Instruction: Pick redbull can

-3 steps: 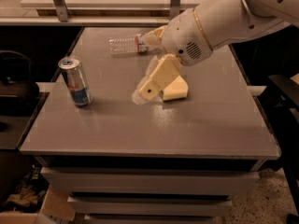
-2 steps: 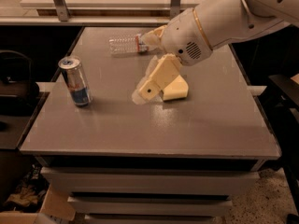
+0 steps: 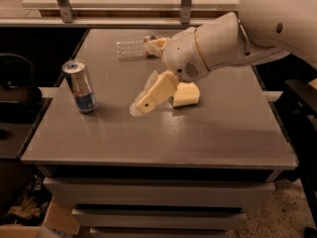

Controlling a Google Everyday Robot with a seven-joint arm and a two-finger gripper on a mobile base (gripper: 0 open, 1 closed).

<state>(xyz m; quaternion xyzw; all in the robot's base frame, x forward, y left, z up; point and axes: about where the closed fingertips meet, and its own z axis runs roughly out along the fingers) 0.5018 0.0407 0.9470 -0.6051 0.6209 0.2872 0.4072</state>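
camera view shows my gripper [image 3: 166,102] out over the middle of the grey table [image 3: 223,133], low above the top, with my white arm [image 3: 237,38] coming in from the upper right. my two cream fingers [image 3: 151,95] stand spread apart: one slants down toward the lower left, the other points left at the back. there is nothing between them, and i am holding nothing.

the redbull can [image 3: 79,86] stands upright near the table's left edge, its silver top with the pull-tab facing up and the blue and silver sides with the red marking turned toward the camera. it is well apart from my gripper, off to the left of the slanting finger's tip, with bare table between us. i am not touching it.

a clear plastic bottle [image 3: 131,47] lies on its side toward the far side of the table, behind my wrist. its end with the label is partly hidden by my arm. it is well apart from the can.

below the tabletop i see grey drawer fronts [image 3: 158,202], and a piece of cardboard [image 3: 54,217] on the floor at the lower left.
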